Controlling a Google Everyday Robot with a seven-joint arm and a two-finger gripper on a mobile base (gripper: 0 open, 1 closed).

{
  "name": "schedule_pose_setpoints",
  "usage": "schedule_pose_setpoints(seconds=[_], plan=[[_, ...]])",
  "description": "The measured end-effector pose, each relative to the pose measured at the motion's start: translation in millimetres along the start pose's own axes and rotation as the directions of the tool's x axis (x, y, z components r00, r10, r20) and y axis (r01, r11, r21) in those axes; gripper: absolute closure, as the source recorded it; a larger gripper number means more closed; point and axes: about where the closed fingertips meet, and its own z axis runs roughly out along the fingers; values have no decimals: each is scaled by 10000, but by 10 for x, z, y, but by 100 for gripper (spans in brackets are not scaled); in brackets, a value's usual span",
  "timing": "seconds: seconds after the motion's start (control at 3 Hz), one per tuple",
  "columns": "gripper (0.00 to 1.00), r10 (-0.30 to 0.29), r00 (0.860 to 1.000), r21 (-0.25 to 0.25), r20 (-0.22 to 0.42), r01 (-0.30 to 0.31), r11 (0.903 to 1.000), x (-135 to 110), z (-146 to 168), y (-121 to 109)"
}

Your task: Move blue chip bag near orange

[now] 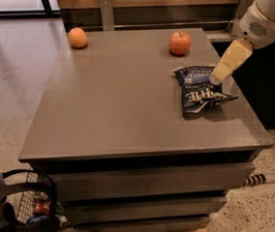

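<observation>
The blue chip bag lies flat on the grey table near its right edge, white lettering up. The orange sits at the table's far left corner. A redder apple sits at the far edge, behind the bag. My gripper comes in from the upper right on a white arm, its pale tan fingers pointing down-left, the tip over the bag's upper right edge. I cannot tell if it touches the bag.
A dark bench and wooden wall run behind the table. A black wire basket with items stands on the floor at the lower left. A striped cable lies on the floor at the right.
</observation>
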Motion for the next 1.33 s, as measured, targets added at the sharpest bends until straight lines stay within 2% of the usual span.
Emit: schedule_pose_setpoints(seconds=[0.33,0.67,1.0,1.33], plan=[[0,1241,9891,287,-786,-1222,9921,-169,288,-120],[0,2069,9720,365,-1111,-2040,9783,-250,464,-185],[0,2789,9550,1,-1012,-2803,9599,-225,628,-132],[0,3041,9476,-283,-976,-3081,9509,-185,713,-16]])
